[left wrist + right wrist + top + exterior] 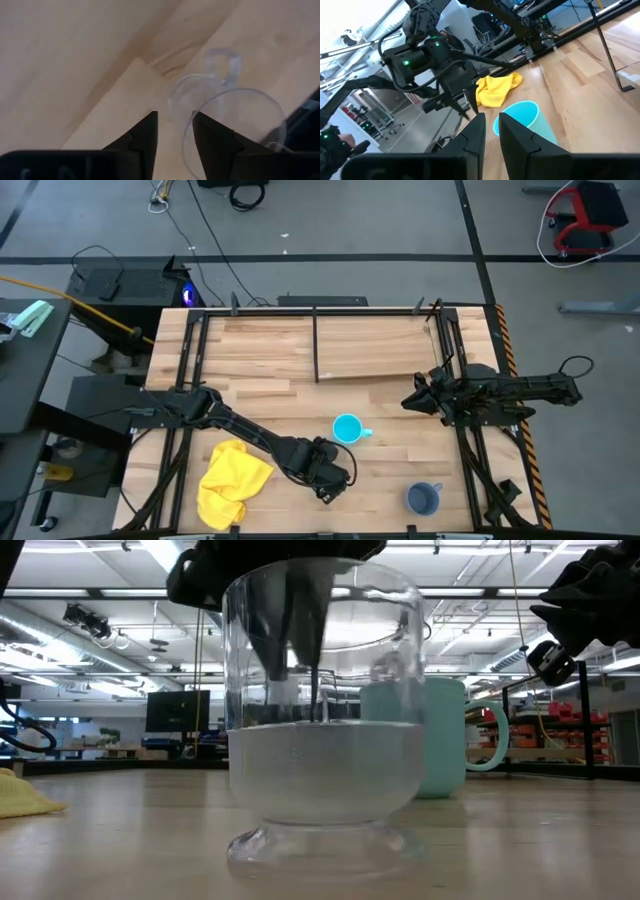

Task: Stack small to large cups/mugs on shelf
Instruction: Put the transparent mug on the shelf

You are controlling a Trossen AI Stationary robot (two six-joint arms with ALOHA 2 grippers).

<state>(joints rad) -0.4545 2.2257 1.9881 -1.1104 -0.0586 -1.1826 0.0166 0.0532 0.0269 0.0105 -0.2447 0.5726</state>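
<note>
The clear footed cup (322, 720) is stood upright near the table's front edge and is straddled at its rim by the left gripper (175, 132), fingers slightly apart, evidently for lifting first as the smallest toward the shelf (375, 345).

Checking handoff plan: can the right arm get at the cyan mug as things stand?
Probably yes. The cyan mug stands upright in open tabletop, the right gripper hangs nearby with bare wood between, and the left gripper is busy at the clear cup.

The plank tabletop (260, 355) carries the shelf (375, 345), cyan mug (347, 429), grey-blue mug (423, 499), clear cup (322, 710) and yellow cloth (232, 482).
</note>
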